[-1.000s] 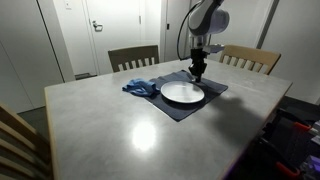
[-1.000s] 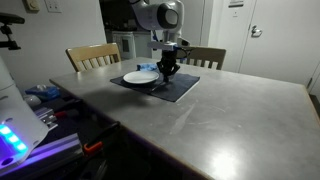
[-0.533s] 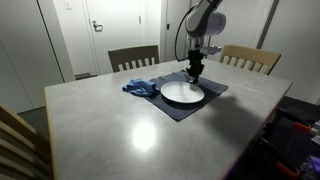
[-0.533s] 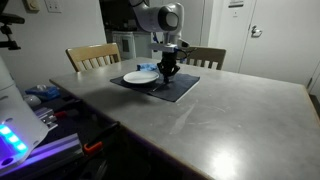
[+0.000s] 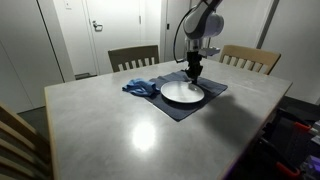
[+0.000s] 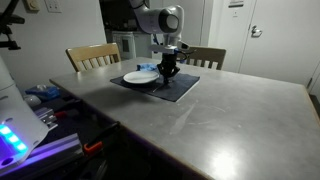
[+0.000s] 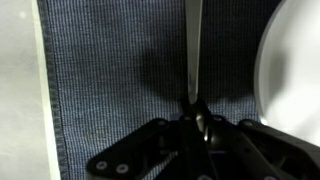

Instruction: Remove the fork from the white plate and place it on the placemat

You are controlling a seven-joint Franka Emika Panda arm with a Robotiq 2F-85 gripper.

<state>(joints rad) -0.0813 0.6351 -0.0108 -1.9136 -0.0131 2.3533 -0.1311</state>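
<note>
Room: pale walls and closed doors (image 5: pixel 100 35) behind a dining table (image 5: pixel 120 125) with a smooth, light grey, slightly glossy top; two wooden slat-back chairs (image 5: pixel 133 57) on the side beyond the plate.

Item 1. Plate (image 5: pixel 182 93): round, white, glazed, empty so far as the exterior views show. Landmark for all entries below.

Item 2. Placemat (image 6: pixel 182 90): rectangular, dark blue, ribbed woven cloth, lying flat under the plate with bare margins on every side of it.

Item 3. Cloth (image 5: pixel 140 87): blue, soft, crumpled, just beside the plate, at the placemat's edge.

Item 4. Gripper (image 7: pixel 197 125): black, pointing down, just off the plate's rim and over bare placemat; fingers pressed together on item 5.

Item 5. Fork (image 7: pixel 192 55): thin, bright metal, rigid and slick. Clear of the plate, held by one end. In the wrist view its long axis runs straight away from the fingertips, roughly alongside the plate's rim, over the weave. Whether it touches the placemat cannot be told; a soft shadow beside it suggests a small gap.

Judgement: carrying appears done; what remains is a short descent and release onto the woven surface beside the plate.
</note>
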